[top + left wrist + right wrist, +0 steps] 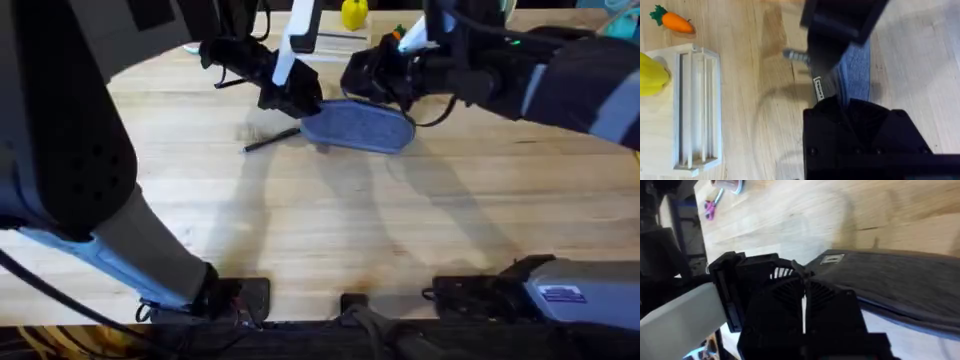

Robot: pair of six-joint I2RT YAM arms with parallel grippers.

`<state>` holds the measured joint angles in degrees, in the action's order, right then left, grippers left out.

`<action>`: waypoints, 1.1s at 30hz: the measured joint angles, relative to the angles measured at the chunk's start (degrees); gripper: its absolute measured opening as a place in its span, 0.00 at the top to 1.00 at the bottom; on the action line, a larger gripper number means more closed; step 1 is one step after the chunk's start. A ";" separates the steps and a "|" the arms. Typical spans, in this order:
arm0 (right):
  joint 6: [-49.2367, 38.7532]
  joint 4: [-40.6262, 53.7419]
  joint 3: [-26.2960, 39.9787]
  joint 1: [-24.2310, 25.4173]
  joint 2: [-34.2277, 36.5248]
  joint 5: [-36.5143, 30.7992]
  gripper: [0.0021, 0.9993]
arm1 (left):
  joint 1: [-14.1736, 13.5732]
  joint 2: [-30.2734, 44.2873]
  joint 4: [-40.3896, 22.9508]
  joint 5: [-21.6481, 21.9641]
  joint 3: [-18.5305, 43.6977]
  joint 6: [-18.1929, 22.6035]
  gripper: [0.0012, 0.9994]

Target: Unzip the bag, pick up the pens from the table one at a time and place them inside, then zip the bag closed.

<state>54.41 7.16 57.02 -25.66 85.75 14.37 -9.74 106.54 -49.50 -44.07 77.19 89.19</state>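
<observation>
Bag lies far-centre on worktop, wide bare planks nearer. Pen just left of bag. Left hand at bag's left end, right hand over right end; left shut on bag, right shut, its grip unclear.

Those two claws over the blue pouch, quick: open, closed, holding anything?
Left gripper: at the bag's end, jaws closed on it.
Right gripper: over the bag, closed; whether it holds anything cannot be told.
</observation>
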 joint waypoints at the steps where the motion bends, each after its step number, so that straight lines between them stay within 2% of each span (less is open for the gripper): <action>1: 0.69 -1.30 0.01 -0.53 0.71 0.03 0.97 | 0.02 0.00 0.00 -0.02 0.00 0.00 0.96; 8: 3.25 -10.54 0.03 -4.59 6.23 0.07 0.97 | 0.04 0.00 0.14 0.11 0.00 0.00 0.96; 16: 0.89 -11.41 0.03 -5.56 6.76 0.24 0.97 | 0.24 0.00 -0.02 0.35 0.02 -0.02 0.96; 17: -0.29 -11.23 0.04 -5.56 6.72 0.39 0.91 | 0.24 0.00 -0.02 0.33 0.01 -0.02 0.96; 23: -8.95 -5.74 0.38 -4.78 2.85 2.23 0.09 | 0.22 0.02 -0.11 0.07 0.02 0.00 0.96; 24: -10.74 -3.84 0.56 -4.03 1.46 2.48 0.02 | 0.21 0.00 -0.04 0.04 0.02 0.00 0.96; 33: -27.17 14.41 1.13 4.31 -12.05 1.23 0.00 | 0.11 0.02 -0.09 0.04 0.02 0.00 0.96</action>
<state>27.24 21.57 58.15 -21.35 73.71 15.60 -9.63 106.56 -49.58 -44.03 77.21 89.19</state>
